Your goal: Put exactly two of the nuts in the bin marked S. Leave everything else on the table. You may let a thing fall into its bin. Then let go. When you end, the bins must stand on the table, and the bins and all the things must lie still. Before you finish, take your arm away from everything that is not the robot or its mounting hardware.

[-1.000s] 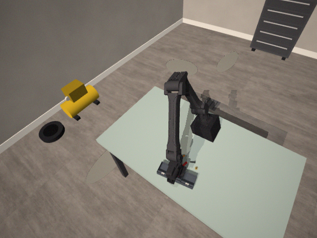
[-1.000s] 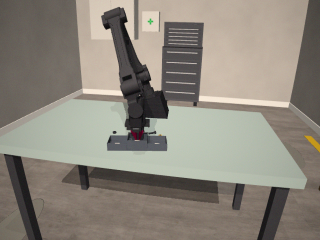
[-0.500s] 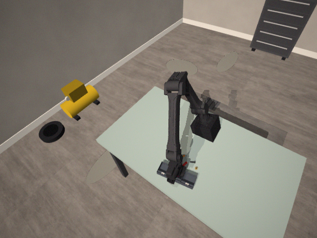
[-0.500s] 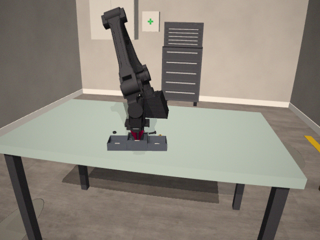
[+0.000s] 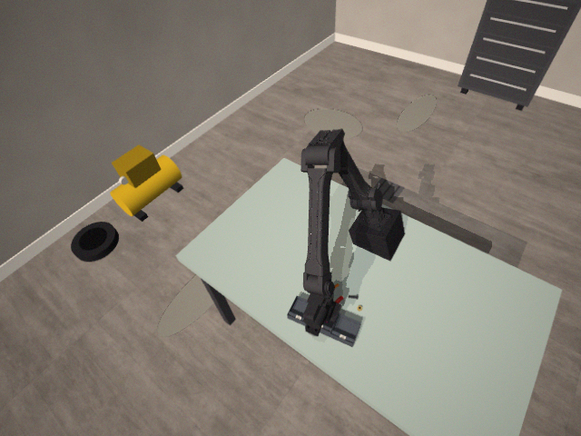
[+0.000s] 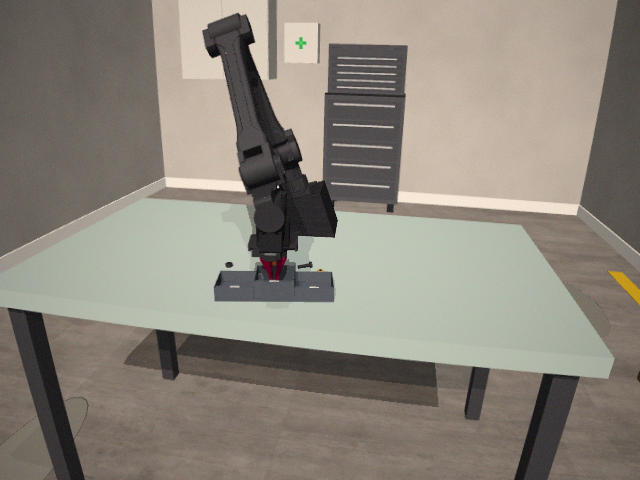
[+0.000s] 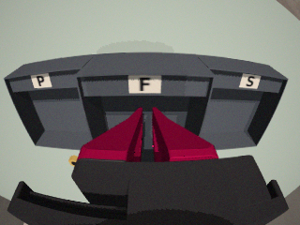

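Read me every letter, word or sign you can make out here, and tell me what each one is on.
"P": white label on the bin at the wrist view's left.
"F": white label on the middle bin, above the pincer.
"S": white label on the right bin.
Green plus sign, no words: white wall panel.
Nothing else is readable.

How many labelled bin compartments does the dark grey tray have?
3, side by side in the wrist view: compartment P on the left, F in the middle beyond the red jaws, S on the right.
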Controlling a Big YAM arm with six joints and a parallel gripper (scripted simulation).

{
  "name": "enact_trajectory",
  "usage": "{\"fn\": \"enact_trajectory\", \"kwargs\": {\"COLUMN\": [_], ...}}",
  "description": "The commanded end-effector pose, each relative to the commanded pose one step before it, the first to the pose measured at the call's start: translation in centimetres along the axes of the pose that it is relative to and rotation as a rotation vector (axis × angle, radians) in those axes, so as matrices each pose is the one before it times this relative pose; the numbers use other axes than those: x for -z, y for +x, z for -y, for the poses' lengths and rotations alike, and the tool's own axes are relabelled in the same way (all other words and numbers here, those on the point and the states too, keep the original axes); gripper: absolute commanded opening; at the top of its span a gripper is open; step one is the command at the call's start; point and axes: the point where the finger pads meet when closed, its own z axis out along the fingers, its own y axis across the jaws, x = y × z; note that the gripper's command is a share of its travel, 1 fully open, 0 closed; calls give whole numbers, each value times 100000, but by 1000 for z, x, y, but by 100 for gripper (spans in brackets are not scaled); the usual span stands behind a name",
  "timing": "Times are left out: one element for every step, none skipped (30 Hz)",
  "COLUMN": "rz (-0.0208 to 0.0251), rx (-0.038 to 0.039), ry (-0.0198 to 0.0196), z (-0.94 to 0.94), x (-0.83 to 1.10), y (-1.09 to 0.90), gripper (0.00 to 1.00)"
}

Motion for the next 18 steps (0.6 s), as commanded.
{"fn": "enact_trajectory", "kwargs": {"rz": [8019, 0, -1481, 356, 450, 461, 253, 63, -123, -146, 8, 182, 162, 12, -10, -208, -282, 0], "rx": [-1711, 0, 496, -126, -160, -163, -90, -23, 43, 51, -3, -65, -58, -5, 3, 73, 99, 0], "ry": [249, 0, -11, -9, -10, -11, -12, -11, -10, -10, -11, -12, -13, -11, -11, -8, -8, 0], "z": [138, 0, -133, 31, 39, 40, 21, 4, -13, -15, -1, 14, 12, -1, -3, -20, -50, 0], "x": [3481, 0, -234, 227, 252, 256, 203, 154, 105, 99, 139, 185, 180, 141, 135, 82, 13, 0], "y": [-2904, 0, 817, -196, -247, -253, -139, -36, 66, 78, -5, -100, -89, -8, 4, 111, 150, 0], "gripper": [8, 8, 8, 8, 8, 8, 8, 8, 8, 8, 8, 8, 8, 8, 8, 8, 8, 8]}}
